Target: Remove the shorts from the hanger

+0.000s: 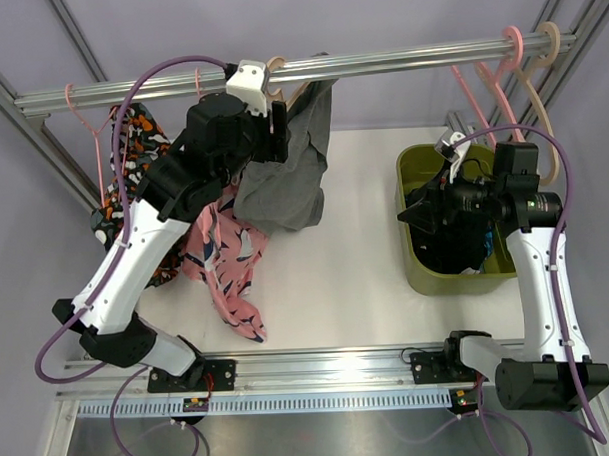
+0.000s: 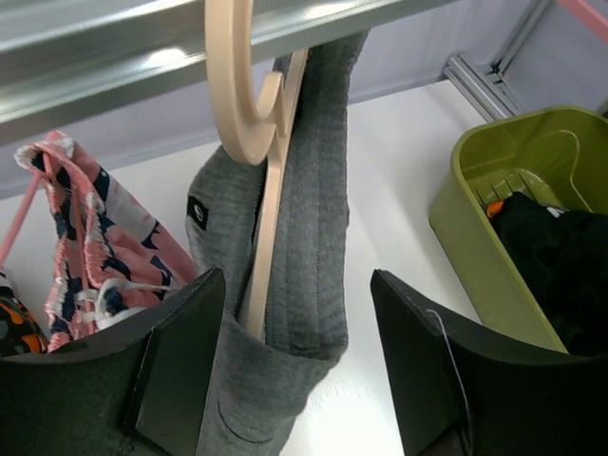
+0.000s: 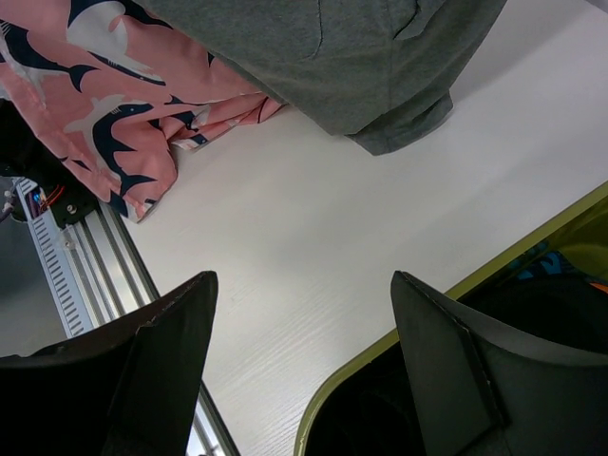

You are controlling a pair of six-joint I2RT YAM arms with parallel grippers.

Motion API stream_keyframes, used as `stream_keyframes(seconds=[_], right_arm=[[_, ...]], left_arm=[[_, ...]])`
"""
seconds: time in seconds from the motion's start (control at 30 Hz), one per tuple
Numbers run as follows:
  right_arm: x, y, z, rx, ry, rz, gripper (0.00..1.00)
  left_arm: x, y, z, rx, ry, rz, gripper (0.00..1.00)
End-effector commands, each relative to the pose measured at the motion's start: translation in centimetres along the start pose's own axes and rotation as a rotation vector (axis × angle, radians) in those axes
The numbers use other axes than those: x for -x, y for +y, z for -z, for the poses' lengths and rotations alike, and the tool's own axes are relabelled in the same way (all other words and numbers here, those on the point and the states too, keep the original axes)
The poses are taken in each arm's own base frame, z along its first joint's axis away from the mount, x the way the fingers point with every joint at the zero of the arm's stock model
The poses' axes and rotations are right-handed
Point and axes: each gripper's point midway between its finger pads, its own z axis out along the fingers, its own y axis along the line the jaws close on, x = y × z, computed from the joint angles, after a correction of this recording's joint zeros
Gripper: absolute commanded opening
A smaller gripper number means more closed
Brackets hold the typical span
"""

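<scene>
From above, the grey shorts (image 1: 283, 184) hang on a hanger (image 1: 277, 69) from the rail (image 1: 399, 57), over the table (image 1: 356, 256). The left gripper (image 1: 274, 129) is at their top and the right gripper (image 1: 416, 212) is over the bin (image 1: 407, 169). In the left wrist view the fingers are apart, with the draped shorts between them. The cloth looks soft, light and limp, so pinching the thick fold beside the hanger should hold. In the right wrist view the fingers are apart and hold nothing.
</scene>
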Motion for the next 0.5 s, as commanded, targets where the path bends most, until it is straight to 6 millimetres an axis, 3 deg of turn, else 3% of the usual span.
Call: stream_keyframes(seconds=[0.0, 0.27, 0.47], right_arm=[[0.8, 0.6, -0.1, 0.028, -0.039, 0.021, 0.81], [0.5, 0.7, -0.2, 0.029, -0.042, 0.014, 0.81], [0.0, 0.9, -0.2, 0.031, -0.037, 0.008, 0.82]], left_arm=[[3.2, 0.8, -0.5, 0.024, -0.103, -0.033, 0.66], [2.6, 0.8, -3.8, -0.015, -0.093, -0.055, 0.54], [2.2, 1.0, -5.2, -0.007, -0.097, -0.097, 0.41]])
